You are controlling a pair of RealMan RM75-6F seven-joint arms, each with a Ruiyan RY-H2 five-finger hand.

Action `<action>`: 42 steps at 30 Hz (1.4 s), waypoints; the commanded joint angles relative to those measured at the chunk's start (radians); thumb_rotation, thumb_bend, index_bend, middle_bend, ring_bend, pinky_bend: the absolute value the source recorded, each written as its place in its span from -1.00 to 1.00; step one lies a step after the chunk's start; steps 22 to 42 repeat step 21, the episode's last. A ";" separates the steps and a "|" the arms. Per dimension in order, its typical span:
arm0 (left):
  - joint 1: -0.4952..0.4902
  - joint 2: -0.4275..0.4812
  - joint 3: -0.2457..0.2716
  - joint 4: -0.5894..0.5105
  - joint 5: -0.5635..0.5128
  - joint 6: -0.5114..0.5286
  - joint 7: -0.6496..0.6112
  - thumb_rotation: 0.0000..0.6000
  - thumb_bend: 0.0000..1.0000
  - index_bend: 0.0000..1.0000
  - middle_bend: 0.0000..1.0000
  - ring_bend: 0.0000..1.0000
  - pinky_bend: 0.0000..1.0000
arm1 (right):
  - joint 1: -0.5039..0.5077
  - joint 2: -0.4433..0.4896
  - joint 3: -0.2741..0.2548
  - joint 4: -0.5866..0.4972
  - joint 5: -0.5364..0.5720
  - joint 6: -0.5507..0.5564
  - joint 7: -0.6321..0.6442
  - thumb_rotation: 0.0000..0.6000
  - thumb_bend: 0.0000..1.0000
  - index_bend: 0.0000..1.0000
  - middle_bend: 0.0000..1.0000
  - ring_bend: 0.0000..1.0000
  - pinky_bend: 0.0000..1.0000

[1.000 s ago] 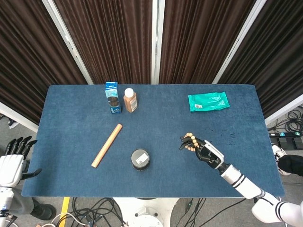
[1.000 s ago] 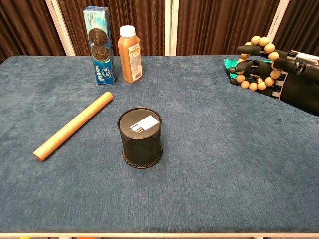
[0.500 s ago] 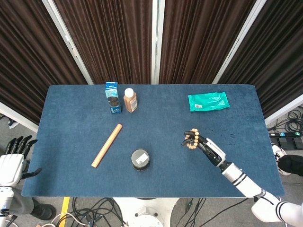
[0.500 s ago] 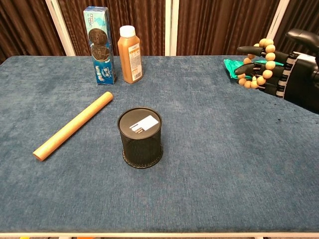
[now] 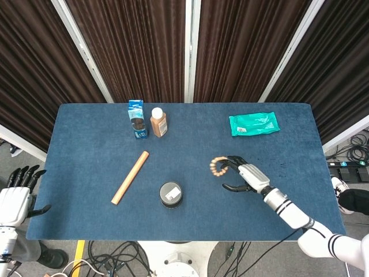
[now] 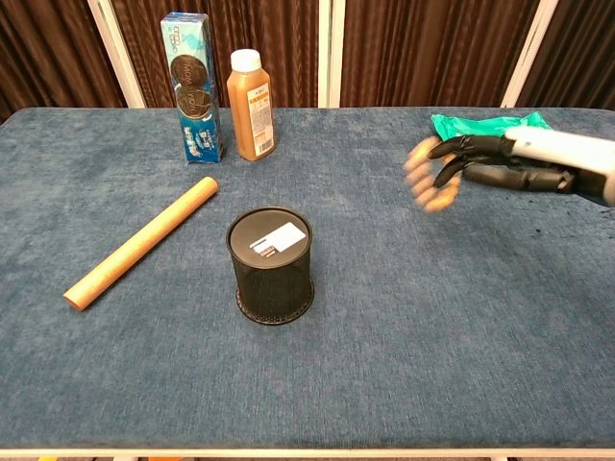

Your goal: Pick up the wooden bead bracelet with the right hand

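Observation:
The wooden bead bracelet (image 5: 217,167) (image 6: 429,176) is a ring of tan beads. It hangs at the fingertips of my right hand (image 5: 243,175) (image 6: 492,161), above the right middle of the blue table (image 5: 86,138). It is smeared by motion in the chest view. The hand lies flat with its fingers stretched toward the table's middle, and the bracelet is looped over their tips. My left hand (image 5: 15,197) waits off the table's near left corner, fingers apart and holding nothing.
A black mesh cup (image 5: 170,194) (image 6: 272,265) stands near the front middle, left of the right hand. A wooden rod (image 5: 130,177) lies further left. A blue box (image 5: 136,118) and a brown bottle (image 5: 158,122) stand at the back. A green pack (image 5: 254,123) lies back right.
My right hand has turned over and swung left toward the table's middle. The bracelet has slid from around the fingers out to their tips. The left hand has not moved.

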 commanded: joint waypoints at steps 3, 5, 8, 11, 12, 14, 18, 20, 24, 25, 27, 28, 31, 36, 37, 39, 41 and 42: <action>0.000 -0.003 0.000 0.007 -0.002 0.000 -0.005 1.00 -1.00 -0.65 -0.83 -0.97 -0.97 | 0.050 0.029 0.051 -0.079 0.157 -0.176 -0.567 -0.63 -0.73 -0.94 -0.69 -1.00 -1.00; 0.001 -0.006 -0.002 0.012 -0.003 0.002 -0.009 1.00 -1.00 -0.65 -0.83 -0.97 -0.97 | 0.009 0.041 0.073 -0.116 0.189 -0.093 -0.637 -0.61 -0.73 -0.94 -0.65 -1.00 -1.00; 0.003 -0.013 -0.005 0.022 -0.007 0.008 -0.010 1.00 -1.00 -0.65 -0.83 -0.97 -0.97 | -0.086 0.067 0.098 -0.173 0.204 0.097 -0.684 0.35 -0.63 -0.91 -0.51 -1.00 -1.00; 0.003 -0.024 -0.010 0.034 -0.011 0.011 -0.007 1.00 -1.00 -0.65 -0.83 -0.97 -0.97 | -0.194 0.114 0.096 -0.227 0.213 0.270 -0.742 0.94 -0.50 -0.86 -0.48 -1.00 -1.00; 0.002 -0.026 -0.011 0.036 -0.013 0.011 -0.006 1.00 -1.00 -0.65 -0.83 -0.97 -0.97 | -0.223 0.128 0.092 -0.246 0.213 0.310 -0.759 1.00 -0.48 -0.85 -0.48 -1.00 -1.00; 0.000 -0.031 -0.015 0.038 -0.015 0.012 0.000 1.00 -1.00 -0.65 -0.83 -0.97 -0.97 | -0.305 0.172 0.073 -0.293 0.221 0.409 -0.781 1.00 -0.47 -0.85 -0.52 -1.00 -1.00; -0.006 -0.034 -0.019 0.036 -0.012 0.011 0.013 1.00 -1.00 -0.65 -0.83 -0.97 -0.97 | -0.438 0.239 0.030 -0.370 0.208 0.544 -0.742 0.97 -0.49 -0.86 -0.64 -1.00 -1.00; -0.007 -0.036 -0.022 0.032 -0.012 0.016 0.024 1.00 -1.00 -0.65 -0.83 -0.97 -0.97 | -0.480 0.256 0.016 -0.385 0.190 0.588 -0.716 0.87 -0.48 -0.88 -0.68 -1.00 -1.00; -0.006 -0.038 -0.024 0.029 -0.013 0.021 0.031 1.00 -1.00 -0.65 -0.83 -0.97 -0.97 | -0.500 0.265 0.011 -0.393 0.178 0.609 -0.700 0.80 -0.48 -0.88 -0.68 -1.00 -1.00; -0.006 -0.038 -0.024 0.029 -0.013 0.021 0.031 1.00 -1.00 -0.65 -0.83 -0.97 -0.97 | -0.500 0.265 0.011 -0.393 0.178 0.609 -0.700 0.80 -0.48 -0.88 -0.68 -1.00 -1.00; -0.006 -0.038 -0.024 0.029 -0.013 0.021 0.031 1.00 -1.00 -0.65 -0.83 -0.97 -0.97 | -0.500 0.265 0.011 -0.393 0.178 0.609 -0.700 0.80 -0.48 -0.88 -0.68 -1.00 -1.00; -0.006 -0.038 -0.024 0.029 -0.013 0.021 0.031 1.00 -1.00 -0.65 -0.83 -0.97 -0.97 | -0.500 0.265 0.011 -0.393 0.178 0.609 -0.700 0.80 -0.48 -0.88 -0.68 -1.00 -1.00; -0.006 -0.038 -0.024 0.029 -0.013 0.021 0.031 1.00 -1.00 -0.65 -0.83 -0.97 -0.97 | -0.500 0.265 0.011 -0.393 0.178 0.609 -0.700 0.80 -0.48 -0.88 -0.68 -1.00 -1.00; -0.006 -0.038 -0.024 0.029 -0.013 0.021 0.031 1.00 -1.00 -0.65 -0.83 -0.97 -0.97 | -0.500 0.265 0.011 -0.393 0.178 0.609 -0.700 0.80 -0.48 -0.88 -0.68 -1.00 -1.00; -0.006 -0.038 -0.024 0.029 -0.013 0.021 0.031 1.00 -1.00 -0.65 -0.83 -0.97 -0.97 | -0.500 0.265 0.011 -0.393 0.178 0.609 -0.700 0.80 -0.48 -0.88 -0.68 -1.00 -1.00; -0.006 -0.038 -0.024 0.029 -0.013 0.021 0.031 1.00 -1.00 -0.65 -0.83 -0.97 -0.97 | -0.500 0.265 0.011 -0.393 0.178 0.609 -0.700 0.80 -0.48 -0.88 -0.68 -1.00 -1.00; -0.006 -0.038 -0.024 0.029 -0.013 0.021 0.031 1.00 -1.00 -0.65 -0.83 -0.97 -0.97 | -0.500 0.265 0.011 -0.393 0.178 0.609 -0.700 0.80 -0.48 -0.88 -0.68 -1.00 -1.00; -0.006 -0.038 -0.024 0.029 -0.013 0.021 0.031 1.00 -1.00 -0.65 -0.83 -0.97 -0.97 | -0.500 0.265 0.011 -0.393 0.178 0.609 -0.700 0.80 -0.48 -0.88 -0.68 -1.00 -1.00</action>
